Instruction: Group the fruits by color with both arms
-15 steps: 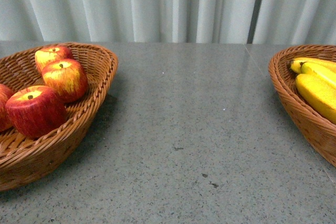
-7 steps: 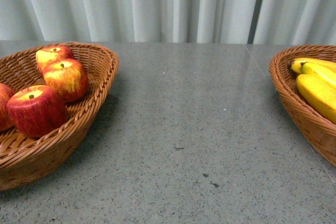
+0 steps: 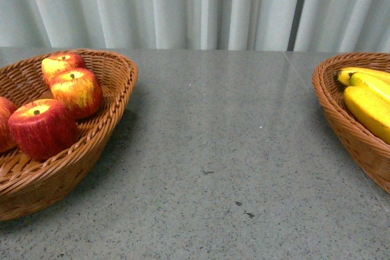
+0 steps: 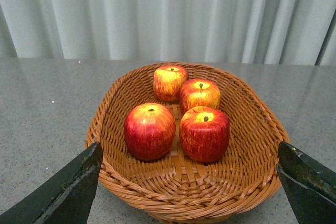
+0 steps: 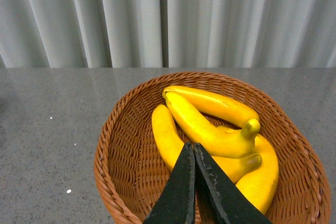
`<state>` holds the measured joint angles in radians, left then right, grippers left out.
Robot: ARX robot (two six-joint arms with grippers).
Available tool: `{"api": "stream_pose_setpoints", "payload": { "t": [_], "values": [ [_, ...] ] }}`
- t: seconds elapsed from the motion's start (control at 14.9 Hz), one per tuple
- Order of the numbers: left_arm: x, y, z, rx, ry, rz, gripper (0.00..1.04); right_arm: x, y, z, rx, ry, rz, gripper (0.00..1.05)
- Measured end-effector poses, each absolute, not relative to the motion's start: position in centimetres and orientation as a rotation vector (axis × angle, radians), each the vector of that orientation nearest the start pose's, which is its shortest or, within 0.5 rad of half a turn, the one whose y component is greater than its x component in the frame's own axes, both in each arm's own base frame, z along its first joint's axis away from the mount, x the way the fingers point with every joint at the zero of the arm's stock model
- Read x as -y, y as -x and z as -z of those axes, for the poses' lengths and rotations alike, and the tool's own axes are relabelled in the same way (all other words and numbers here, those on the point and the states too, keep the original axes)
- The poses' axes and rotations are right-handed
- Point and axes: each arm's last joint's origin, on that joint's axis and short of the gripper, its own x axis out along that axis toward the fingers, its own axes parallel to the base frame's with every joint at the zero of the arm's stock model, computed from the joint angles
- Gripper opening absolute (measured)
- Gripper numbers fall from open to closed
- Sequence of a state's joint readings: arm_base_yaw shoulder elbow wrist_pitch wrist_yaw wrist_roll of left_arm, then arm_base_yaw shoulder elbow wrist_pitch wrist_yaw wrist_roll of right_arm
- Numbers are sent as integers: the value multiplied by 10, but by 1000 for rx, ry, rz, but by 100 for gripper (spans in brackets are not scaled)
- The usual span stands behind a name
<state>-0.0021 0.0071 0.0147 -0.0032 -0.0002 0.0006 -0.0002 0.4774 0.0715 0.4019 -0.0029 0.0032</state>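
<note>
The left gripper [image 4: 189,182] is spread wide. Its two dark fingers [image 4: 68,190] show only at the two sides of the left wrist view, and nothing is between them. It hangs at the near side of the left basket [image 4: 131,192] and touches nothing.

Four red apples [image 4: 205,133] sit in that basket. Two are near the gripper, side by side and almost touching. Two more sit farther back, close together. Each one stands up with its brown stem on top and a yellow patch around the stem.

The right gripper [image 5: 195,153] is pressed together. Its black fingers [image 5: 181,187] meet in a thin point with nothing between them. It hangs over the near part of the right basket [image 5: 113,182].

The yellow bananas [image 5: 210,129] lie in a pile in that basket. One long banana lies on top of the others. How many there are in all is hard to tell, since the fingers hide part of the pile.

In the front view no arm shows. The apple basket [image 3: 103,132] is at the left and the banana basket [image 3: 341,120] is at the right, well apart. Both stand on a gray speckled table [image 3: 219,150]. A pale curtain [image 3: 195,4] hangs behind the table.
</note>
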Motion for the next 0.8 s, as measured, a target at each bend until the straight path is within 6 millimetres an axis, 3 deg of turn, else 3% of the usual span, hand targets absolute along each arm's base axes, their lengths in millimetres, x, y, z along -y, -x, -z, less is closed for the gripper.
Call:
{"api": "stream_pose_setpoints", "payload": {
  "t": [0.47,0.8],
  "values": [
    [0,-97,-168,4,-1,2,98,0,-118,-169,-1,-3,-2,2],
    [0,-97,-168,4,-1,2,98,0,-112,-171,12,-3,-2,2]
  ]
}}
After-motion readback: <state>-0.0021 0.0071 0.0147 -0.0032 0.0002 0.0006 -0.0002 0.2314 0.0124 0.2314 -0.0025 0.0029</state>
